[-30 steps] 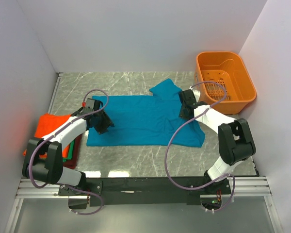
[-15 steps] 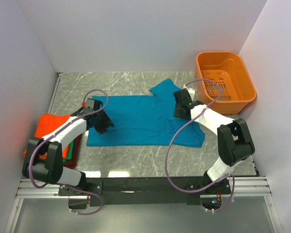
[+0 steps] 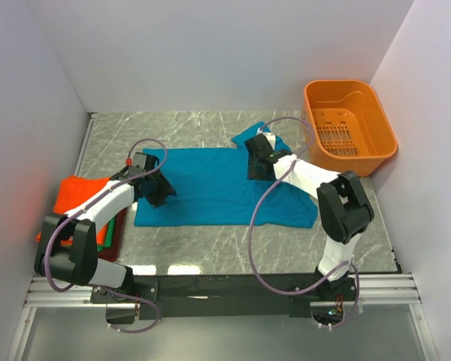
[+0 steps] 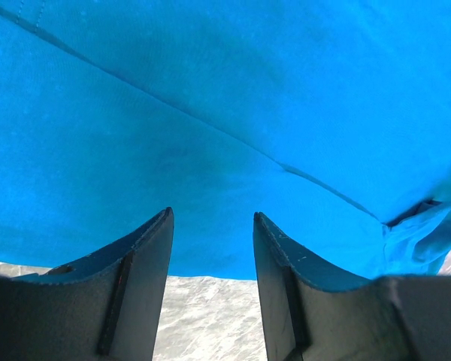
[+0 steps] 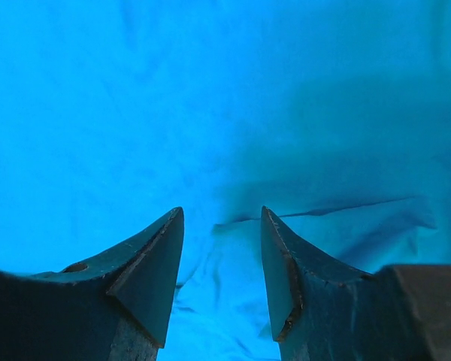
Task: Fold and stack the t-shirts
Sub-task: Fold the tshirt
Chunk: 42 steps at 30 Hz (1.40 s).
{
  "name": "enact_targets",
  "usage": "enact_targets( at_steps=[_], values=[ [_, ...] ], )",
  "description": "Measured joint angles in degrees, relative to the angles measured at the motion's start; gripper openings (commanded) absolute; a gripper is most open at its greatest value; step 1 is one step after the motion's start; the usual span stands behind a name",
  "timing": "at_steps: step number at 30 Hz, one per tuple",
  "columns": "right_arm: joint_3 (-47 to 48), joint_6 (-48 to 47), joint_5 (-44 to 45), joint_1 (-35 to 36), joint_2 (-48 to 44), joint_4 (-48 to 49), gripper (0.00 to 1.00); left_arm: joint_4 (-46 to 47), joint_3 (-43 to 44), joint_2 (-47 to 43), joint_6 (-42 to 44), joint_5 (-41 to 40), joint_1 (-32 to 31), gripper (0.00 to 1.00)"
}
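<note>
We are at the folding step for the teal-blue t-shirt (image 3: 210, 188), which lies spread flat in the middle of the table (image 3: 210, 252), one sleeve sticking out at its far edge. Our left gripper (image 3: 158, 190) sits at the shirt's left edge, jaws partly apart with nothing between them. Our right gripper (image 3: 256, 160) hovers over the cloth beside that far sleeve, jaws likewise parted and empty. The folded pile, an orange shirt (image 3: 75, 197) with green and dark red edges showing beside it, waits at the near left, well apart from the orange basket (image 3: 351, 154) at the far right. Next, we judge, each gripper must lower, close on an edge and carry it across.
</note>
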Motion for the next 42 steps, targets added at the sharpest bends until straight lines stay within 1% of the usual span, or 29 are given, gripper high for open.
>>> enact_targets(
  at_steps=[7,8,10,13,14,16,17,20,26,34,36,37,38,39,40,41,42],
  values=[
    [0.4,0.0,-0.5,0.1,3.8,-2.0,0.48,0.0,0.0,-1.0,-0.2,-0.2,0.0,0.52],
    [0.4,0.0,-0.7,0.1,3.8,-2.1,0.45,0.0,0.0,-1.2,-0.2,-0.3,0.0,0.52],
    [0.5,0.0,-1.0,0.2,3.8,-2.1,0.41,0.0,0.0,-1.3,-0.3,-0.4,0.0,0.51],
    [0.5,-0.1,-1.4,0.3,3.8,-2.1,0.28,0.0,0.0,-1.4,-0.4,-0.4,0.0,0.51],
    [0.5,-0.1,-1.4,0.3,3.8,-2.1,0.22,0.0,0.0,-1.4,-0.5,-0.4,0.0,0.51],
    [0.5,0.0,-1.6,0.3,3.8,-2.2,0.18,0.0,0.0,-1.4,-0.6,-0.4,0.0,0.51],
    [0.5,-0.1,-1.6,0.3,3.8,-2.2,0.13,0.0,0.0,-1.4,-0.6,-0.4,0.0,0.51],
    [0.5,-0.2,-1.6,0.3,3.8,-2.2,0.05,0.0,0.0,-1.5,-0.6,-0.4,0.0,0.51],
    [-0.5,0.0,-1.6,0.5,2.4,-1.1,0.03,0.0,-0.1,-2.0,-0.7,-0.4,0.0,0.51],
    [-3.9,0.1,-1.2,2.5,-3.8,2.9,0.02,-0.1,-0.6,-2.5,-0.8,-0.4,0.0,0.51],
    [-3.9,0.0,-1.2,3.1,-4.0,4.0,0.05,-0.1,-0.7,-2.5,-0.8,-0.4,0.0,0.51],
    [-4.1,0.0,-1.3,3.4,-4.0,4.5,0.09,-0.1,-0.7,-2.5,-0.8,-0.4,0.0,0.51],
    [-4.2,0.0,-1.3,3.7,-3.9,4.7,0.16,-0.1,-0.7,-2.5,-0.8,-0.4,0.0,0.51],
    [-4.2,-0.1,-1.3,3.8,-3.6,4.7,0.21,-0.1,-0.8,-2.5,-0.8,-0.4,-0.1,0.51],
    [-4.2,-0.2,-1.4,4.0,-3.2,4.9,0.28,-0.1,-0.8,-2.5,-0.8,-0.4,-0.1,0.51],
    [-4.2,-0.3,-1.5,4.0,-2.7,5.0,0.4,-0.1,-0.8,-2.5,-0.8,-0.4,-0.1,0.51],
    [-4.1,-0.3,-1.5,4.2,-2.0,5.1,0.45,-0.1,-0.8,-2.5,-0.8,-0.4,-0.1,0.51]
  ],
)
